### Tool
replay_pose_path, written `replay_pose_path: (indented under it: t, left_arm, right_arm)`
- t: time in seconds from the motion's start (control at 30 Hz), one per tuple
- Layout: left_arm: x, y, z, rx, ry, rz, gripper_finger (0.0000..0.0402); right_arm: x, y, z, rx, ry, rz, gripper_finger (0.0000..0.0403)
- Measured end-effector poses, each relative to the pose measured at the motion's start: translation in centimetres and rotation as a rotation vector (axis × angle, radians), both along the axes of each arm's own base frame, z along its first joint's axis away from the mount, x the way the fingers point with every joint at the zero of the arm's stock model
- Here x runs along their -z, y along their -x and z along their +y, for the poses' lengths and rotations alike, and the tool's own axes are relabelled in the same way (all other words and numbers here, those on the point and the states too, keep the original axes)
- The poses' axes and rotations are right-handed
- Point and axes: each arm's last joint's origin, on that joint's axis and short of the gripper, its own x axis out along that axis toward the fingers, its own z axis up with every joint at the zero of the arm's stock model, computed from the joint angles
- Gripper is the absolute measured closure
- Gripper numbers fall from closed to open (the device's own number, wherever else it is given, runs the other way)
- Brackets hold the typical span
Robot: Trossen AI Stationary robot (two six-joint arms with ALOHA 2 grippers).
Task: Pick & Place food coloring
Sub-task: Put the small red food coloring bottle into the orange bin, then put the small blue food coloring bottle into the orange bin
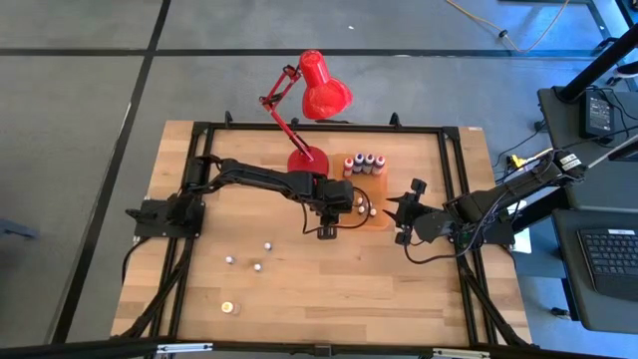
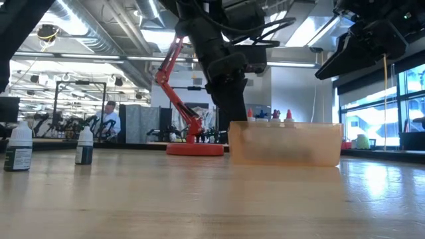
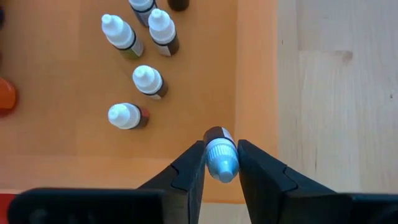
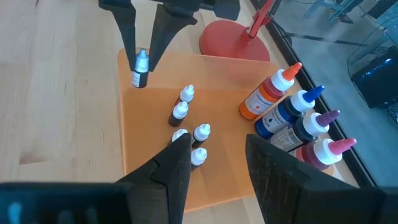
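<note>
The food coloring is a set of tiny bottles. Several white-capped ones (image 3: 148,81) stand in the flat orange tray (image 1: 377,217), and three more (image 1: 256,266) stand on the bare wood to the left. My left gripper (image 3: 221,163) hangs over the tray's near-left corner, shut on a dark tiny bottle with a pale blue cap (image 4: 140,68). My right gripper (image 4: 214,155) waits open just right of the tray, level with its near end, touching nothing. In the low view the tray wall (image 2: 285,143) hides what is inside. My left gripper pinches the blue cap (image 3: 222,157) of the tiny bottle between its two fingers (image 3: 189,171), coming from above and pointing down. The bottle hangs upright below the fingers (image 4: 129,37) over the tray's corner. I cannot tell whether its base touches the tray floor.
Larger bottles with orange, blue, purple and red tops (image 4: 292,121) stand in a row at the tray's far end. The red desk lamp's base (image 1: 307,158) sits just left of them. A white bottle with a yellow top stands near the table's near-left edge. Three tiny bottles (image 2: 84,146) stand on open wood.
</note>
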Motion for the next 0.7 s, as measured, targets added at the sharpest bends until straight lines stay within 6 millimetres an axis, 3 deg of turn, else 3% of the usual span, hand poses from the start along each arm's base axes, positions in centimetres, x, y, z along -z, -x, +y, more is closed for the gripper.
replay_pose_path:
  t: [0.7]
  left_arm:
    - [0.00, 0.01, 0.00, -0.001, -0.002, 0.001, 0.0283]
  right_arm:
    - [0.02, 0.00, 0.00, 0.000, -0.001, 0.002, 0.0248]
